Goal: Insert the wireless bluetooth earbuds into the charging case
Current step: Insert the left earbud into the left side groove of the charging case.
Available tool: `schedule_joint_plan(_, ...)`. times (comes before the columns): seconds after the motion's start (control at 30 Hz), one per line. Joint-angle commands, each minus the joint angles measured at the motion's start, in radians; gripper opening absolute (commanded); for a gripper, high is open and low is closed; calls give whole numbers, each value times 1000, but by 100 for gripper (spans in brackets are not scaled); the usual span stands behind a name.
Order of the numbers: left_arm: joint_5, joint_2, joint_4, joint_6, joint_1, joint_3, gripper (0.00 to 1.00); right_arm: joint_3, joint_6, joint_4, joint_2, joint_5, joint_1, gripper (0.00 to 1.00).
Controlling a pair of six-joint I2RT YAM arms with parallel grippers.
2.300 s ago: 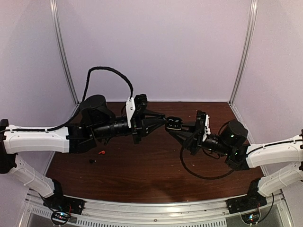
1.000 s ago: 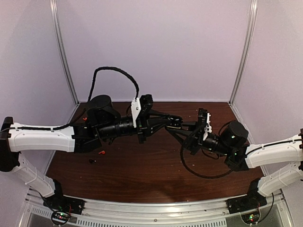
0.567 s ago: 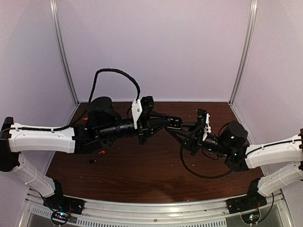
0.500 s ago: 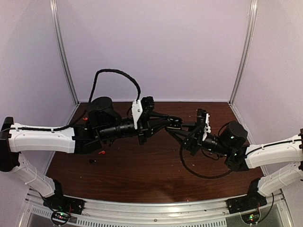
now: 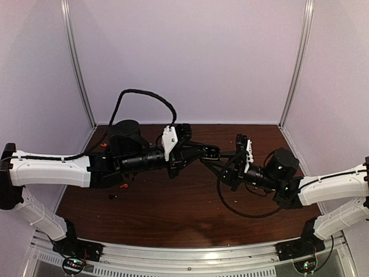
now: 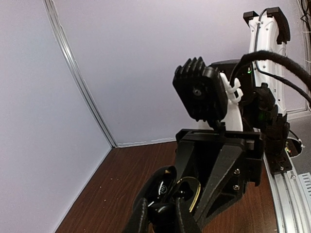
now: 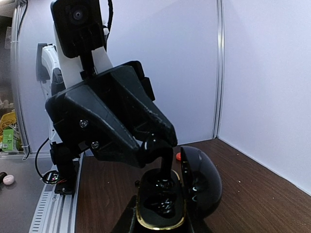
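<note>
**Open charging case (image 7: 199,184) pinched in mid-air**

Right wrist view: the right pincer (image 7: 163,225) clamps the sides of the round case, which is glossy black all over. Its domed lid is swung open to the right, with a small red spot on the table behind it. A thin gold rim rings the hollowed base. The left pincer (image 7: 163,167) has matte, angular black fingers. They are slightly apart and dip their shiny tip into that hollow.

Left wrist view: the same gold rim and gloss show just beyond the left fingertips. Whether they pinch anything there I cannot tell.

Top view: both pincers meet above the dark woodgrain table (image 5: 173,213). The red earbud (image 5: 123,186) and the black earbud (image 5: 112,196) are tiny beans lying close together on the table's left side, well apart from the case.
</note>
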Motion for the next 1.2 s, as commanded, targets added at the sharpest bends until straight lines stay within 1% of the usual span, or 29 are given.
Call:
schedule_joint_plan(0.0, -88, -25, -10, 16, 10, 7, 9, 18, 1, 60, -11, -13, 5, 0)
schedule_joint_plan(0.2, -119, -26, -5, 7, 10, 6, 8, 10, 4, 81, -16, -18, 5, 0)
schedule_joint_plan(0.4, -44, -9, -46, 10, 10, 19, 8, 19, -2, 75, -15, -12, 5, 0)
schedule_joint_plan(0.63, -66, 10, -56, -45, 10, 21, 12, 30, -16, 69, -19, -3, 5, 0)
schedule_joint_plan(0.9, -96, 22, -85, -68, 10, 37, 24, 26, -22, 67, -17, -9, 5, 0)
schedule_joint_plan(1.03, -104, 21, -97, -78, 10, 49, 33, 21, -21, 68, -16, -10, 5, 0)
schedule_joint_plan(1.17, -109, 18, -102, -77, 10, 58, 37, 15, -16, 75, -14, -10, 5, 0)
